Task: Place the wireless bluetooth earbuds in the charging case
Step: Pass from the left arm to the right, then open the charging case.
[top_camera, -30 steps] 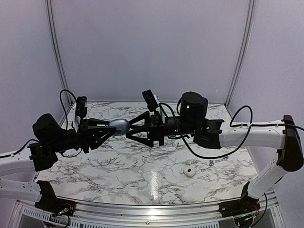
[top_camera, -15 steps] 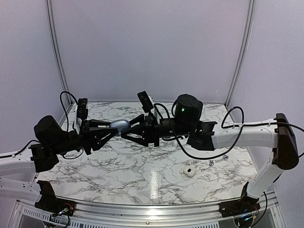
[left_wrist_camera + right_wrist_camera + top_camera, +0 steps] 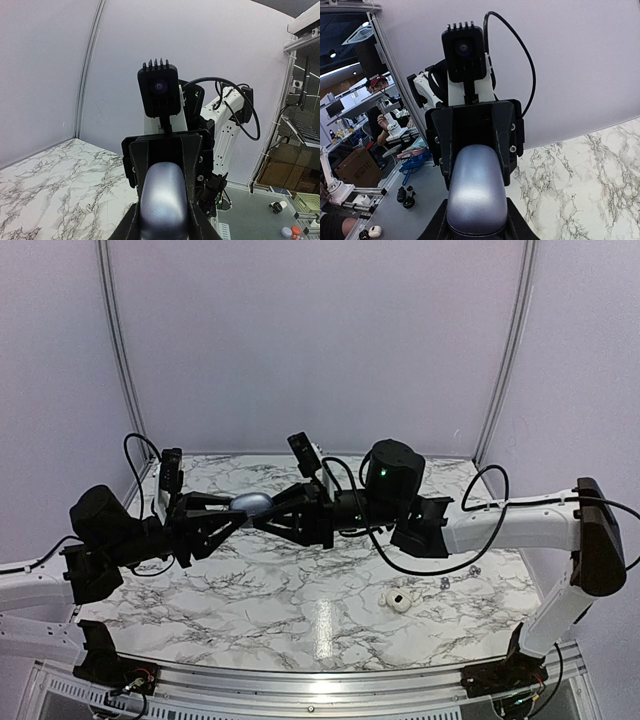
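The marble-patterned bench (image 3: 250,590) fills the cell floor. Above it, the left arm (image 3: 110,530) and the right arm (image 3: 500,525) reach toward each other and meet over the far-left part of the bench. The left pincer (image 3: 240,513) and the right pincer (image 3: 266,519) stand tip to tip, raised off the surface. Both pincers are closed on the case (image 3: 251,504). In each wrist view you see its rounded shell clamped between that pincer's two fingers, with the opposite pincer's body and camera directly behind. The earbuds (image 3: 400,600) lie together on the bench at front right, well apart from the case.
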`<state>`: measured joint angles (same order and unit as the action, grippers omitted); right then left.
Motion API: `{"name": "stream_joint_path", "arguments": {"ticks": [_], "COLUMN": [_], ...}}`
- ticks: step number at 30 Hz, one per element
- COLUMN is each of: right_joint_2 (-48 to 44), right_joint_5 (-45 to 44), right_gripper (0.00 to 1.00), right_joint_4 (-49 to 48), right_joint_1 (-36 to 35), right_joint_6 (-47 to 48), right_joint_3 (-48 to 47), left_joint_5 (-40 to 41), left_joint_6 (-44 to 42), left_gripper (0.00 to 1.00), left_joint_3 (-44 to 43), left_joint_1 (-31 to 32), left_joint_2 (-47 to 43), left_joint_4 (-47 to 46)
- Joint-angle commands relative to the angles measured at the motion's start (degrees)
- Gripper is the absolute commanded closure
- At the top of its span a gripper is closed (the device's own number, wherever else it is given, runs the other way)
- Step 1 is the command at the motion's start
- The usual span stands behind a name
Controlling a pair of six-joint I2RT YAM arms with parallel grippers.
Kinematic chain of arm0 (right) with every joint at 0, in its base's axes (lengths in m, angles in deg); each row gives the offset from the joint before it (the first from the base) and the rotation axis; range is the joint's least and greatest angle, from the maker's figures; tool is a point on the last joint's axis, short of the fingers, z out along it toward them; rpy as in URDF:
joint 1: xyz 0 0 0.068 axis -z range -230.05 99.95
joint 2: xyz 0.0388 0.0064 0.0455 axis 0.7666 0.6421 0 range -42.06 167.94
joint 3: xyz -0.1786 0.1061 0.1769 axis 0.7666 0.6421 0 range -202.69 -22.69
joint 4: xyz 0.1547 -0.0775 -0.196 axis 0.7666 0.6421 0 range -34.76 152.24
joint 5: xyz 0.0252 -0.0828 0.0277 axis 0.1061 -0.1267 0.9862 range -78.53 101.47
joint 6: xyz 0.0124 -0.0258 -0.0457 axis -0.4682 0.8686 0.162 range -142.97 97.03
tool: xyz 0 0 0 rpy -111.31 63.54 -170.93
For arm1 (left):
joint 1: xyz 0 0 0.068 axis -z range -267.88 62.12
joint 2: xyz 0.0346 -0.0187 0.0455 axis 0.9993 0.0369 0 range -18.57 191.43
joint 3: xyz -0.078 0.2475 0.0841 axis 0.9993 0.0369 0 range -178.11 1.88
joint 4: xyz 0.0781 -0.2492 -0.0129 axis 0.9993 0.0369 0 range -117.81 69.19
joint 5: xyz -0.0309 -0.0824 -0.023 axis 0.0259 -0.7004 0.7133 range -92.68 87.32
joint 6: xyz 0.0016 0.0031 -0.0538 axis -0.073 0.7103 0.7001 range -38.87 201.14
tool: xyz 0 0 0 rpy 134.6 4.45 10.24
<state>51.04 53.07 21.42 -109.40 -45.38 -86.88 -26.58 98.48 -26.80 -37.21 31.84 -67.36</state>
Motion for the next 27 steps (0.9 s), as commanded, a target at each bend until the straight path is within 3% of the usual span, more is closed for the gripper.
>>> {"name": "stream_joint_path", "arguments": {"ticks": [1,3,7,18,22,27], "right_joint_2": [-1.84,-2.40,-3.79,-5.69,-5.30,-5.55], "right_joint_5": [3.00,3.52,2.84,-1.48,-1.69,-1.32], "right_gripper": [0.87,0.90,0.94,1.00,1.00,1.00], "right_joint_4": [0.99,3.01,9.86,21.59,23.96,25.07], "right_joint_1": [-0.28,-0.03,0.36,0.28,0.21,0.03], "right_joint_6": [1.91,3.52,8.16,16.95,19.17,20.87], "right_joint_3": [-2.04,-2.29,-3.02,-3.10,-4.07,-4.12], "left_joint_5": [2.17,3.53,5.83,-1.51,-0.97,5.86], "left_joint_6": [-0.11,-0.27,-0.39,0.22,0.54,0.43], "left_gripper": [0.55,0.37,0.27,0.26,0.31,0.37], "left_joint_3": [1.16,1.26,0.88,-3.51,-5.00,-7.05], "left_joint_1": [-0.14,-0.11,-0.22,-0.14,-0.16,-0.23], "left_joint_2": [-1.44,-2.65,-4.59,-0.05,1.68,2.21], "left_joint_4": [-1.58,0.35,5.19,13.45,14.24,17.25]}}
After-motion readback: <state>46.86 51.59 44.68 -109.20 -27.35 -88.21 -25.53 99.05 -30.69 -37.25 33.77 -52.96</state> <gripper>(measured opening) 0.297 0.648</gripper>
